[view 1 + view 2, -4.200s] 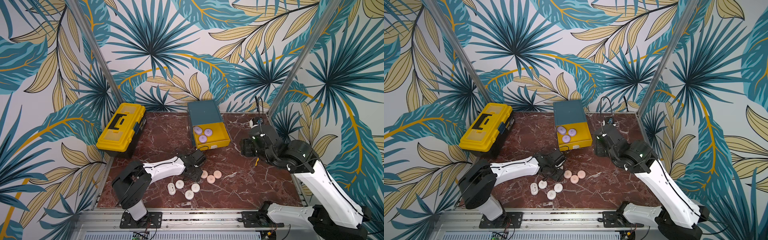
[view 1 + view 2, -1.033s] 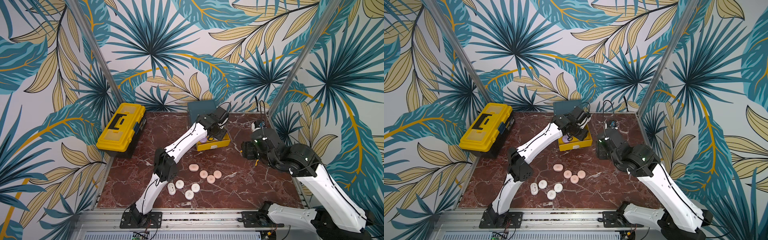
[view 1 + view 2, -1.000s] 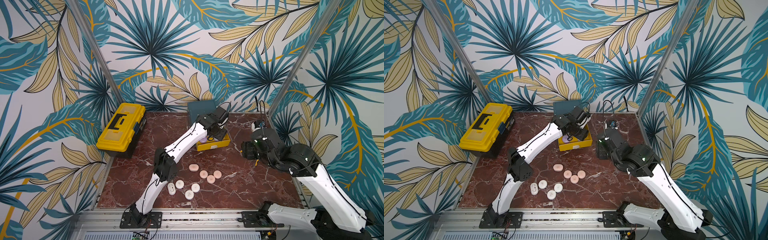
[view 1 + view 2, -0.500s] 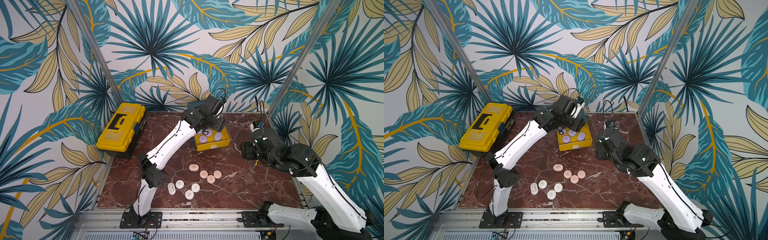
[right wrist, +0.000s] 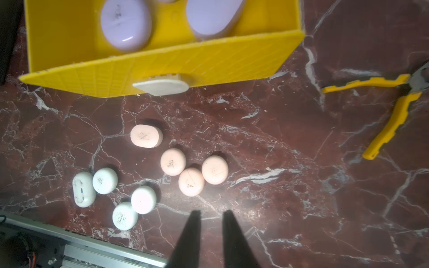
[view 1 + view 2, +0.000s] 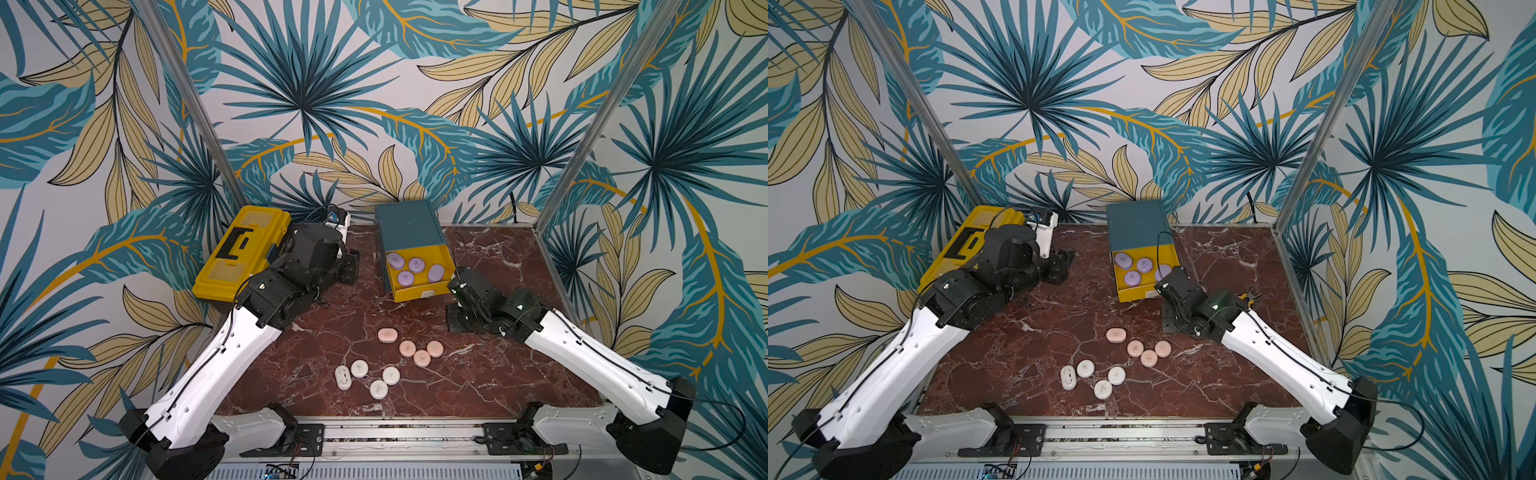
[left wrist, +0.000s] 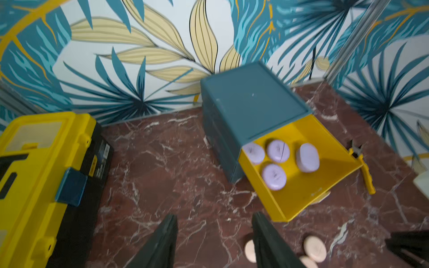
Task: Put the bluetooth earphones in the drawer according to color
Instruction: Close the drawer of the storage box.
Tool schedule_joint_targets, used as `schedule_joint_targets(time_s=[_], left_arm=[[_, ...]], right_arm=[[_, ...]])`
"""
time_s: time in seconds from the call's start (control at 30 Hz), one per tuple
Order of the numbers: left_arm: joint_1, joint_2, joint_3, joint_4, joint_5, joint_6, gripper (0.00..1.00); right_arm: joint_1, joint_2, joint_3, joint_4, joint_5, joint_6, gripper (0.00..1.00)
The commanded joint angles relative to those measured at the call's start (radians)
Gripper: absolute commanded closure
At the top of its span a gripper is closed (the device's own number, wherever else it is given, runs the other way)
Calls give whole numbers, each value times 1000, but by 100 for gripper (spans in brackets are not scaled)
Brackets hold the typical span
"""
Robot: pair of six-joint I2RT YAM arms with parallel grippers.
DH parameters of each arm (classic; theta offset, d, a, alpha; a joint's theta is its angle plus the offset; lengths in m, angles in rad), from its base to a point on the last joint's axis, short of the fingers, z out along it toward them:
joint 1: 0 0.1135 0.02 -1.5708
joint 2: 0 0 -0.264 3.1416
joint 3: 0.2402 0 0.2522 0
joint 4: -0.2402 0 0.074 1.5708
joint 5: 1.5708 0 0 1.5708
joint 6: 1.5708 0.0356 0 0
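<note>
The drawer cabinet (image 6: 409, 226) is teal and stands at the back. Its yellow top drawer (image 6: 419, 293) is pulled out and holds several lilac bluetooth earphones (image 6: 411, 268). Several peach ones (image 6: 411, 349) and several white ones (image 6: 368, 376) lie on the marble in front. My left gripper (image 6: 351, 266) hangs open and empty left of the cabinet, beside the toolbox; its fingers (image 7: 170, 220) are wide apart. My right gripper (image 6: 455, 322) is just right of the drawer's front, above the marble. Its jaws (image 5: 210, 212) stand a narrow gap apart with nothing between them.
A yellow-and-black toolbox (image 6: 243, 249) sits at the back left. Yellow-handled pliers (image 5: 390, 111) lie on the marble right of the drawer. The drawer's white tab handle (image 5: 161, 85) sticks out toward the earphones. A metal rail (image 6: 399, 432) runs along the table's front edge.
My left arm has swung back from over the yellow drawer to beside the toolbox, leaving one more lilac earphone in the drawer. My right gripper has shifted left toward the drawer's front.
</note>
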Motion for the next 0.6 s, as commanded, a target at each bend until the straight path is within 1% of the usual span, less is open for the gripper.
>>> schedule_joint_targets(time_s=[0.0,0.13,0.23,0.37,0.57], left_arm=[[14,-87,-160,-16,-13,-51,47],[27,-176,-296,-1,-8,-94,47],[32,-215,-356,0,-3,-114,47],[33,-244,-395,-7,4,-129,47],[34,-259,-414,-10,7,-144,47]], right_arm=[[6,29,-17,105,-34,18,86],[6,107,15,133,-12,2,88],[6,165,60,134,26,-16,88],[2,235,114,133,71,-28,88],[-23,317,194,133,117,-60,88]])
